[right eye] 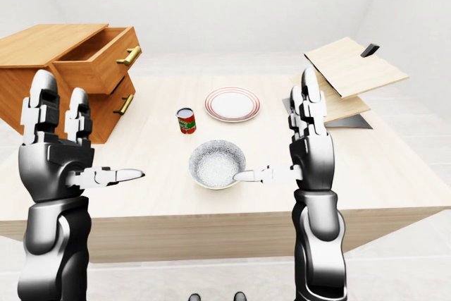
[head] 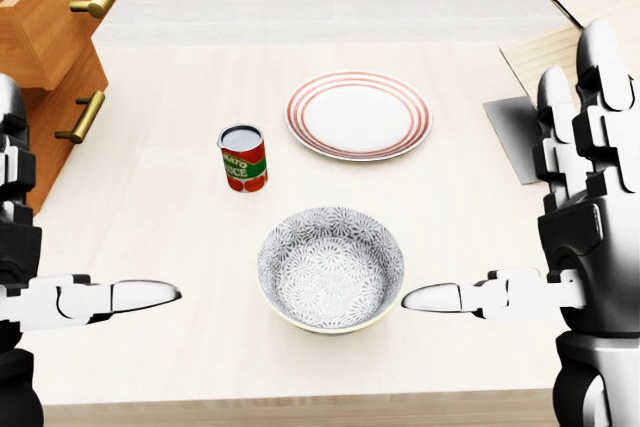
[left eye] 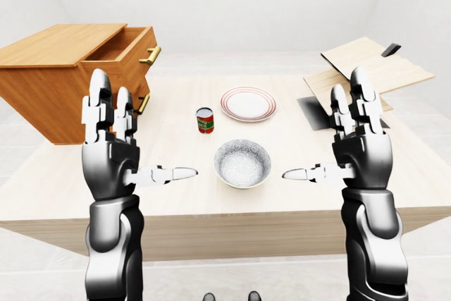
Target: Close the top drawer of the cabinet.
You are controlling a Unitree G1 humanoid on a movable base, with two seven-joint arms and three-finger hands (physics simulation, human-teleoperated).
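Observation:
The wooden cabinet stands on the left end of the table. Its top drawer is pulled out, with a brass handle on its face; the lower drawer's handle sits flush below. My left hand is raised, open, fingers upright and thumb pointing right, nearer the bottom of the view than the cabinet and apart from it. My right hand mirrors it on the right side, open and empty. Neither hand touches anything.
Between the hands lies a patterned bowl. Above it in the head view stand a tomato sauce can and a red-rimmed plate. Wooden boards and a grey sheet occupy the table's right end.

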